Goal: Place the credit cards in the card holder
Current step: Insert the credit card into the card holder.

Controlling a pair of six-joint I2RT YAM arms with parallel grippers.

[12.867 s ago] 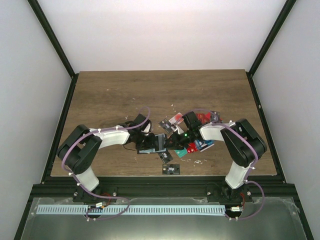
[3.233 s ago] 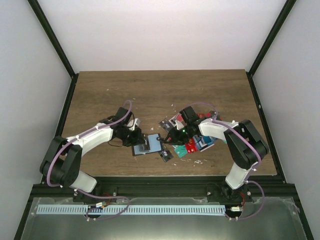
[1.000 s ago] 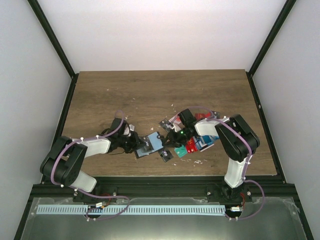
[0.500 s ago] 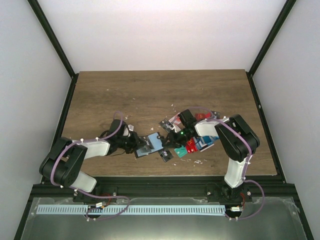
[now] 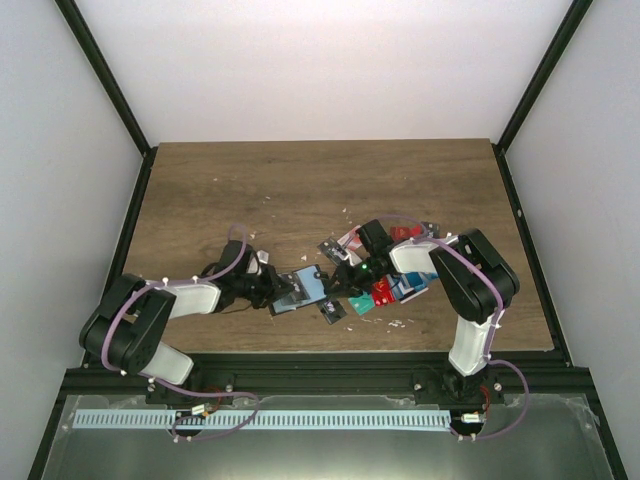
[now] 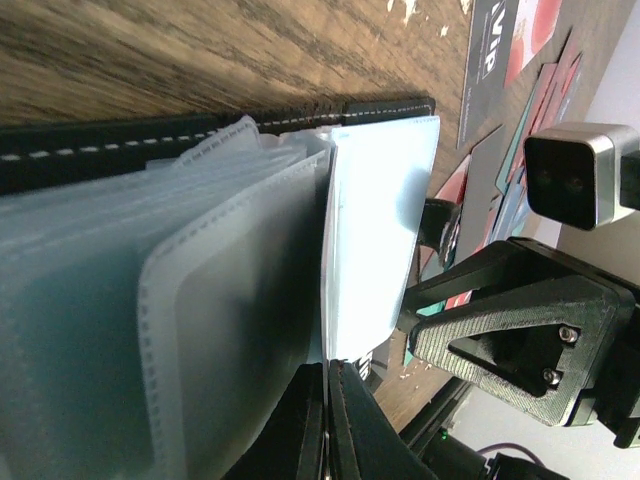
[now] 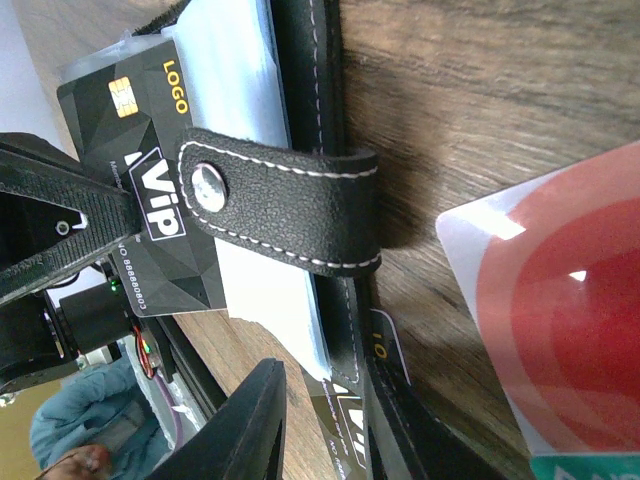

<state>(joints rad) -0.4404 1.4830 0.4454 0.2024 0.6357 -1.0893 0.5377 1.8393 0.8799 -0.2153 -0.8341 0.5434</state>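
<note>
Left gripper (image 5: 277,295) is clamped on a black VIP credit card at the black folding card holder (image 5: 303,289), with its light blue-grey plastic sleeves (image 6: 380,230) fanned toward the right arm. Right gripper (image 5: 336,279) is at the holder's far edge, jaws part-closed by the black VIP credit card (image 7: 140,190). Card's long axis runs parallel to the holder's stitched edge. Black snap tab (image 7: 285,215) crosses 1 card edge, a likely snag. Loose coloured cards (image 5: 390,285) are piled just right on the wooden worktop (image 5: 300,190).
</note>
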